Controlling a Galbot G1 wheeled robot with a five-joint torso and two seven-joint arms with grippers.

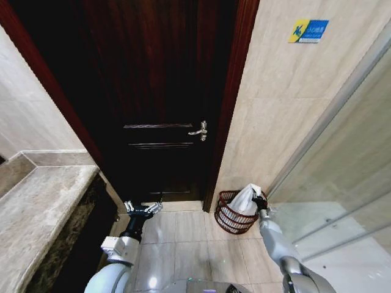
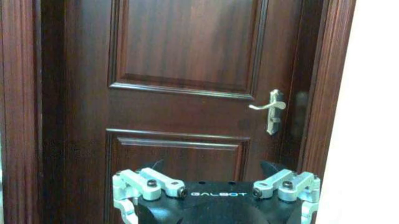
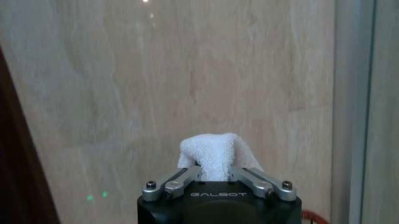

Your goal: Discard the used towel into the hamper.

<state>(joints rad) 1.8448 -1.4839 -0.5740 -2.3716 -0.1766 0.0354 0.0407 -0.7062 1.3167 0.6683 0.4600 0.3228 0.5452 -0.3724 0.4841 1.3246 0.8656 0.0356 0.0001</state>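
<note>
My right gripper (image 1: 259, 199) is shut on a white towel (image 1: 245, 199) and holds it right above the hamper (image 1: 227, 221), a round dark reddish-brown slatted basket on the floor by the door frame. The towel hangs down into the hamper's mouth. In the right wrist view the towel (image 3: 210, 156) sticks up between the closed fingers (image 3: 177, 179) in front of a beige wall, with a sliver of the hamper rim (image 3: 309, 215) at the edge. My left gripper (image 1: 143, 209) hovers open low in front of the door, empty, and its spread fingers (image 2: 149, 181) show in the left wrist view.
A dark wooden door (image 1: 159, 91) with a silver lever handle (image 1: 200, 130) stands shut ahead. A stone counter (image 1: 36, 213) runs along the left. A glass shower partition (image 1: 342, 201) closes off the right. Beige tiled floor (image 1: 183, 244) lies between.
</note>
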